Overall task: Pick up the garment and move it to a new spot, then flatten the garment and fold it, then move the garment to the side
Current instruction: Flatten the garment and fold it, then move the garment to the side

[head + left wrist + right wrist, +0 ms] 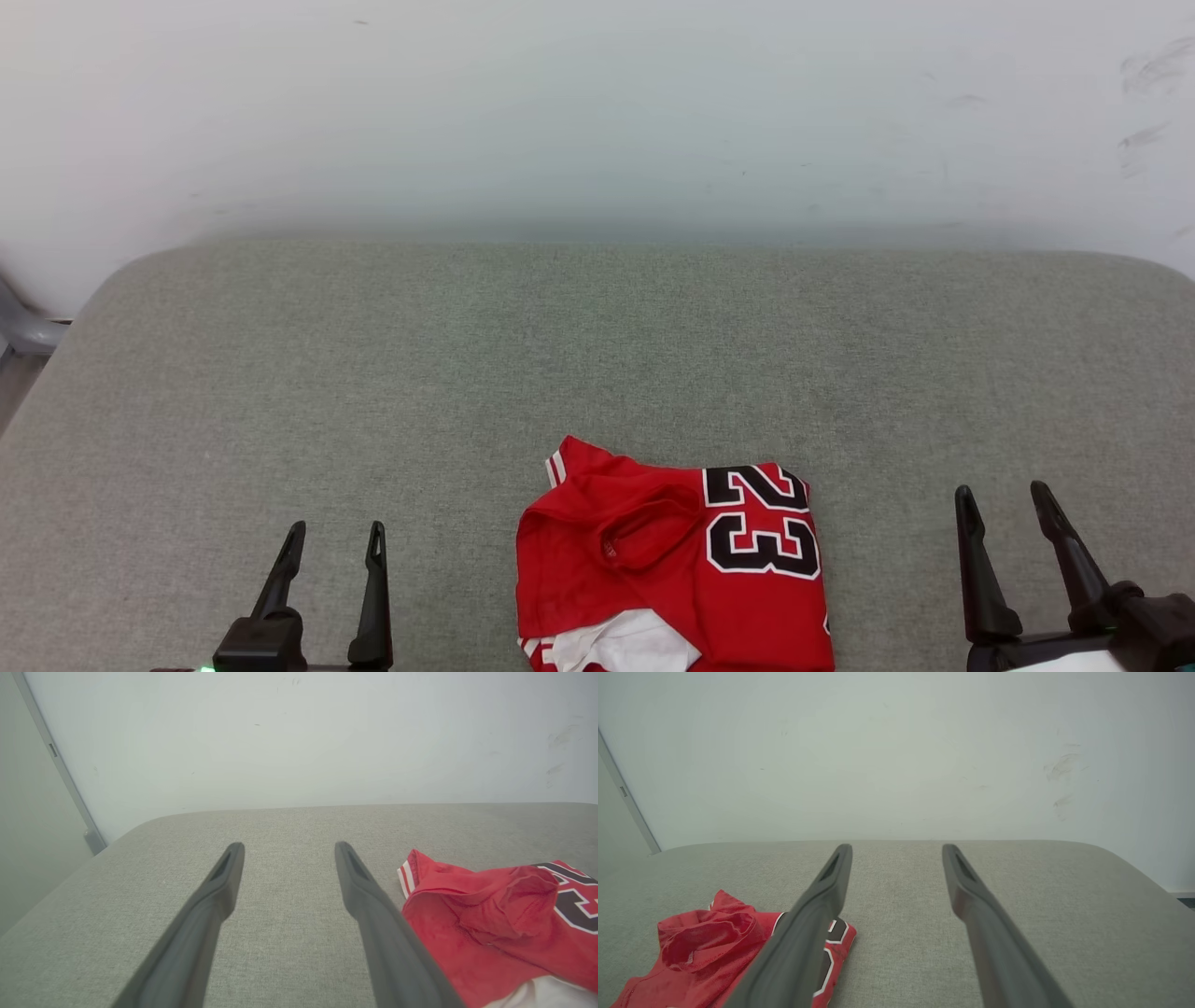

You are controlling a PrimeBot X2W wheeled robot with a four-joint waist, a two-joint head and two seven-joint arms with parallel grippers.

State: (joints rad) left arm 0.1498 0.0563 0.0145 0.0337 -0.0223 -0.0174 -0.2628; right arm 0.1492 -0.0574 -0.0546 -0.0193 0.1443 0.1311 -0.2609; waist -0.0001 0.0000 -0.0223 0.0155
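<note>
Head view: the garment (644, 560), a crumpled red jersey showing a black, white-edged 23 and a white sleeve (627, 644) at its near edge, lies at the near middle of the grey fabric counter (280, 373). It sits between my left jaws and my right jaws, both open, empty and apart from it.

Left wrist view: my left jaws stand spread over the counter, the garment (467, 919) just to their right.

Right wrist view: my right jaws stand spread, the garment (691, 947) to their left, with a scuffed white wall (896, 756) at the far side.
</note>
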